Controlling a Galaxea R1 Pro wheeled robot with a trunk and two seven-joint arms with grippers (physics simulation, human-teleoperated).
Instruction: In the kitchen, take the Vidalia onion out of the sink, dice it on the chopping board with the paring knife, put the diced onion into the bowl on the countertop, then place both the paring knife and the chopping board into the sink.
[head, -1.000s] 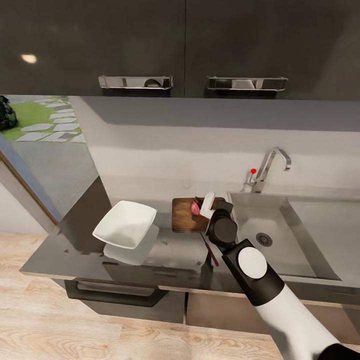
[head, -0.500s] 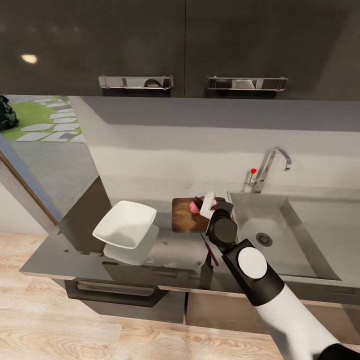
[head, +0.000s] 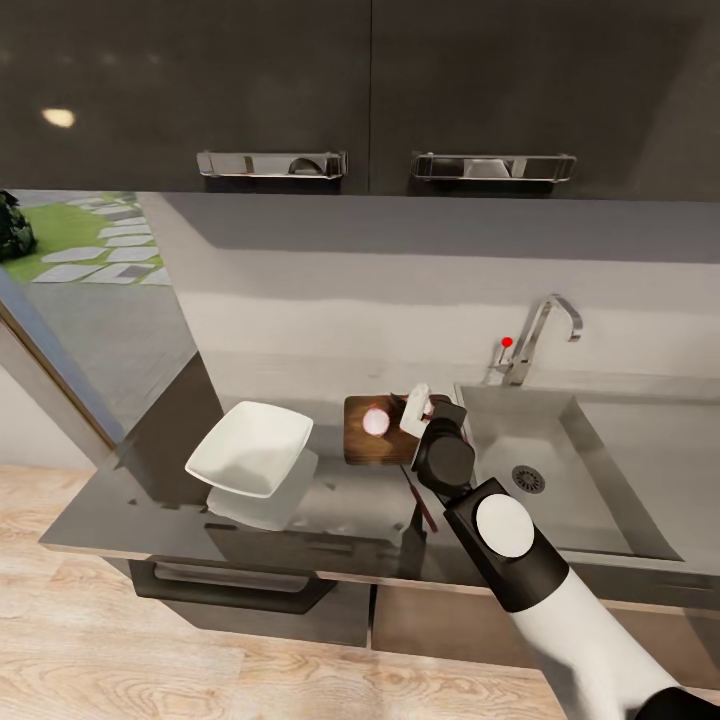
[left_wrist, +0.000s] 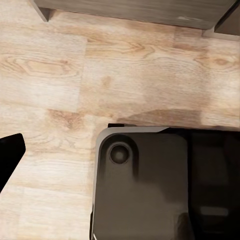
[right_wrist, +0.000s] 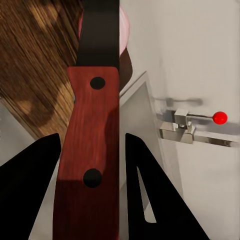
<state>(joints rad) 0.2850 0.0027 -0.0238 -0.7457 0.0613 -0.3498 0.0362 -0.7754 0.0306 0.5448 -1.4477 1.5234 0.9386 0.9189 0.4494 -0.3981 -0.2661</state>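
red-handled paring knife (right_wrist: 90, 140) is clenched in the right gripper (head: 425, 410), blade running out over the onion (head: 376, 421) on the chopping board (head: 362, 445), just ahead. left gripper's state: cannot tell.

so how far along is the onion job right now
Done: the onion is out of the sink and sits on the chopping board. In hand: the right gripper holds the paring knife over it, cutting; one pale face shows. Left: finish dicing, fill the empty bowl, then put knife and board into the sink.
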